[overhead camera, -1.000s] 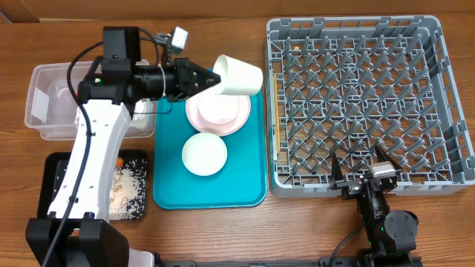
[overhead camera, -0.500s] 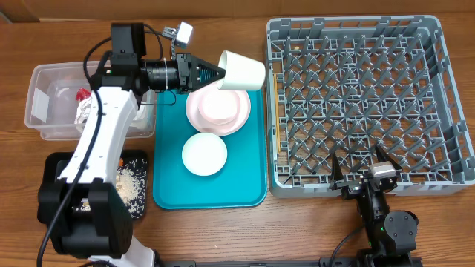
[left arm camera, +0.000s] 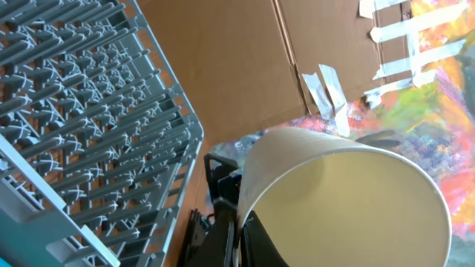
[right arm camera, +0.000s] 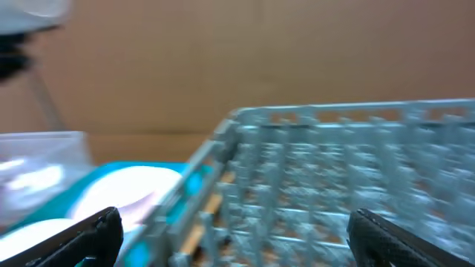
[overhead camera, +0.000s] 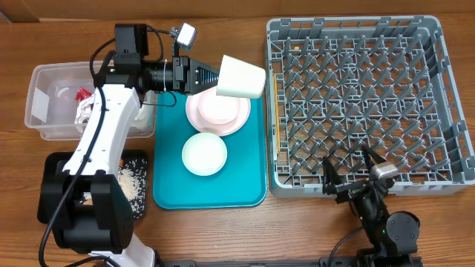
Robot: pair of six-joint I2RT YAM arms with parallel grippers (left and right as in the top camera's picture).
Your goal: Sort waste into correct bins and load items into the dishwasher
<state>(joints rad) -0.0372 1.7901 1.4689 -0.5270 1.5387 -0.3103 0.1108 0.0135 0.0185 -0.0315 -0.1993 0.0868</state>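
Overhead gives the whole layout. L wrist cam looks straight into the cup (left arm camera: 334,193): cream inside, wall pinched at the rim, dish rack (left arm camera: 89,111) beyond and a taped cardboard wall (left arm camera: 223,59) behind. R wrist cam is blurred and shows much of the rack with its far-L corner, and the teal tray, pale dishes and clear bin left of it.

Containers:
- Dish rack (overhead camera: 272,111), grey, R side of bench (overhead camera: 223,230); no dishes seen in it.
- Teal tray (overhead camera: 245,178), just L of rack: pink plate (overhead camera: 217,113) at the back, white bowl (overhead camera: 204,153) in front of it, the two close together.
- Clear bin (overhead camera: 37,111), far L, w/ crumpled foil-like waste and a red bit (overhead camera: 83,107).
- Black tray (overhead camera: 52,167), front L, w/ rice-like scraps.

Arms:
- L arm rises from the front-L base, white link running back, wrist turned to point R, roughly level. L gripper (overhead camera: 211,74) (left arm camera: 241,241) is clamped on the rim of the cup (overhead camera: 241,77). Cup is on its side, mouth toward the gripper, base toward the rack, held above the tray's back-R corner, overlapping the pink plate from above, just L of the rack.
- R arm sits low at the front edge. R gripper (overhead camera: 355,172) (right arm camera: 237,237) has fingers spread wide, holding nothing, at the rack's front wall.
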